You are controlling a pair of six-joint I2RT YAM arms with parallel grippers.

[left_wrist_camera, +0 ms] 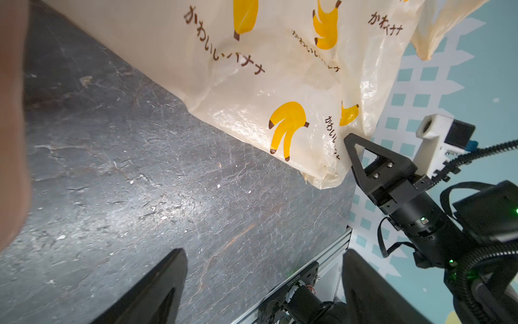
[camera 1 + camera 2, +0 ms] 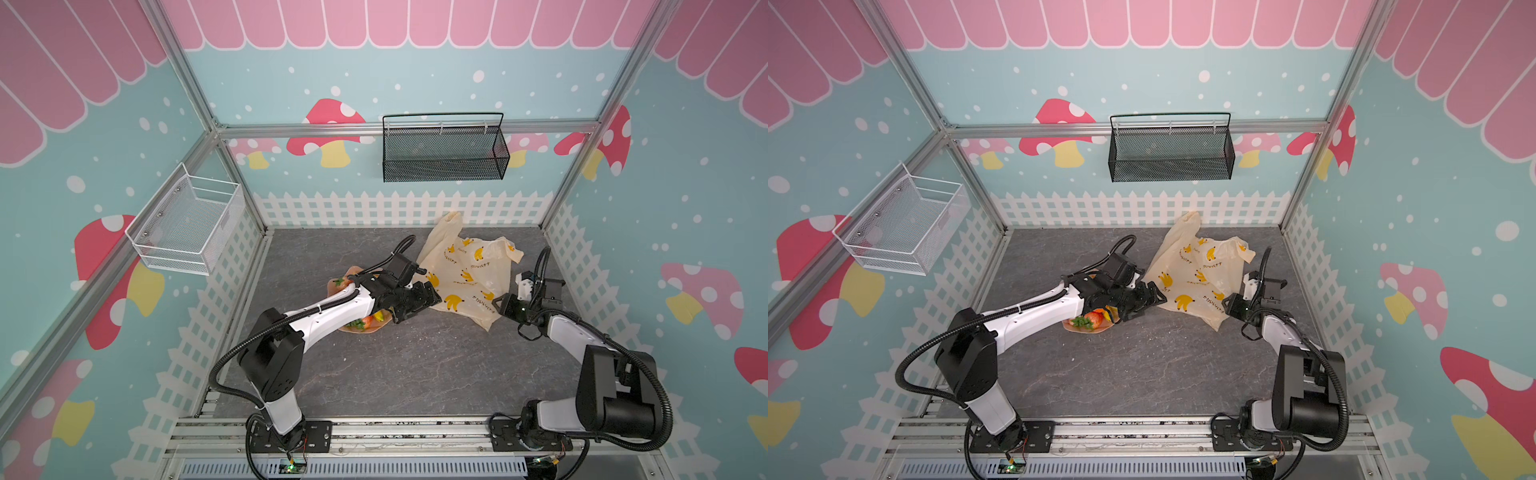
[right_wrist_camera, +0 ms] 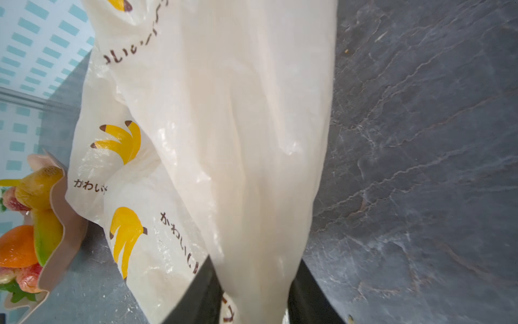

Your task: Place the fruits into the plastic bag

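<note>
One wrist view shows the right gripper (image 3: 255, 262) pinching the plastic bag (image 3: 224, 134); the other, left gripper (image 1: 265, 254) spread empty.

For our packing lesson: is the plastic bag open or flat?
Flat: the plastic bag lies spread on the table, no open mouth showing.

A: Entry one, both top views?
B: Bright, even light from overhead. Faint, soft shadows under the arms (image 2: 332, 311) on the surface (image 2: 415, 365). Aluminium posts (image 2: 624, 70) splay and bow toward the picture edges. Fine detail slightly soft.
A: Entry two, left wrist view?
B: Pale sheen across the surface, with white glints on the plastic bag (image 1: 280, 84). Fingers (image 1: 157, 291) of the left hand (image 1: 265, 252) are dark and out of focus. A peach smear blurs one edge.
A: Entry three, right wrist view?
B: The bag's middle is smeared but its lettering is legible. Fruits (image 3: 42, 190) soft at the rim.
</note>
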